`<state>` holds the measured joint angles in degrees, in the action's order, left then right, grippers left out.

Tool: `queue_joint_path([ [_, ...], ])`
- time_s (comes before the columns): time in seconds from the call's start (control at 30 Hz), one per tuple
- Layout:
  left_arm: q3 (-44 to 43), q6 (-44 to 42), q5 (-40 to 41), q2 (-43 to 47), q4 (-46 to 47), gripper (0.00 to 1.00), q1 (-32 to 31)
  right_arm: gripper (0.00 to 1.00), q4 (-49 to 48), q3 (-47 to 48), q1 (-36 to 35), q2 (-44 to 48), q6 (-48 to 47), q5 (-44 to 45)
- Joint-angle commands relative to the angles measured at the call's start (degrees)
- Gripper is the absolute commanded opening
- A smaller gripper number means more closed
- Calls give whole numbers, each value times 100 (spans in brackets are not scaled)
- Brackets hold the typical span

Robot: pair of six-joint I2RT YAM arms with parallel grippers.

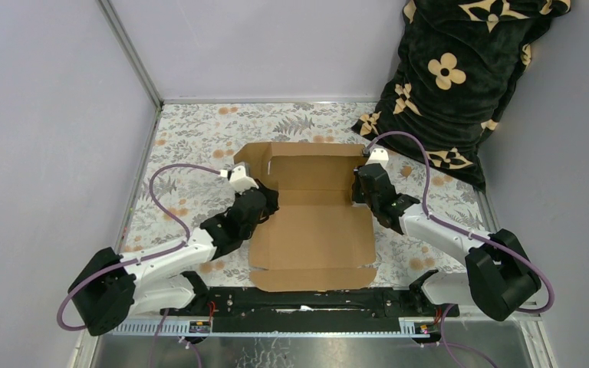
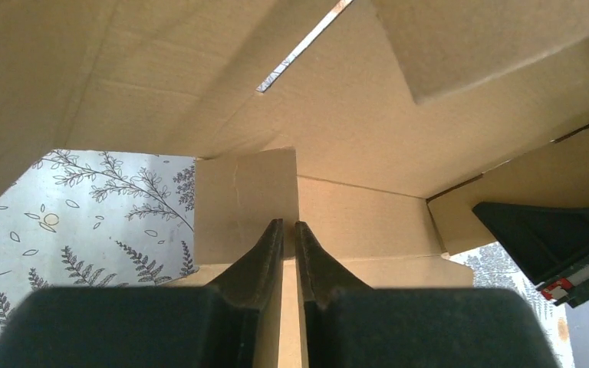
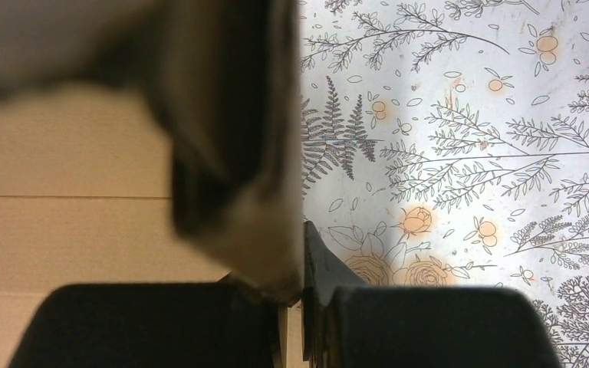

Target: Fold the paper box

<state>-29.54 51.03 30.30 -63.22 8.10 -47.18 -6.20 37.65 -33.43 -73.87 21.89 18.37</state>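
The paper box [image 1: 314, 230] is a brown cardboard sheet lying in the middle of the table, its far panel [image 1: 310, 165] tilted up. My left gripper [image 1: 270, 201] is at the box's left edge. In the left wrist view it [image 2: 289, 224] is shut on an upright side flap [image 2: 245, 199], with the box's panels [image 2: 353, 138] rising beyond. My right gripper [image 1: 358, 192] is at the right edge. In the right wrist view it [image 3: 299, 238] is shut on a blurred flap [image 3: 230, 153] that hides one finger, and the box floor [image 3: 61, 222] lies to the left.
A floral cloth [image 1: 199, 138] covers the table. A black cushion with beige flowers [image 1: 460, 77] leans in the back right corner. Grey walls close off the left and back. A metal rail [image 1: 307, 326] runs along the near edge. The right arm [image 2: 552, 238] shows in the left wrist view.
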Motion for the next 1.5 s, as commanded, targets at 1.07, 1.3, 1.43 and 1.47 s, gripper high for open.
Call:
queue_joint_path([
  [1.07, -110, -181, 159, -218, 252, 15, -171, 6, -56, 178, -55, 156, 86, 199],
  [1.3, -561, -376, -56, 1076, -949, 19, -186, 6, -75, 207, -43, 21, -29, 223],
  [1.43, -599, -317, 229, 1864, -1497, 21, -186, 6, -66, 189, -32, 92, -130, 147],
  [1.47, -603, -313, 343, 2069, -1607, 22, -183, 6, -66, 180, -21, 118, -140, 108],
])
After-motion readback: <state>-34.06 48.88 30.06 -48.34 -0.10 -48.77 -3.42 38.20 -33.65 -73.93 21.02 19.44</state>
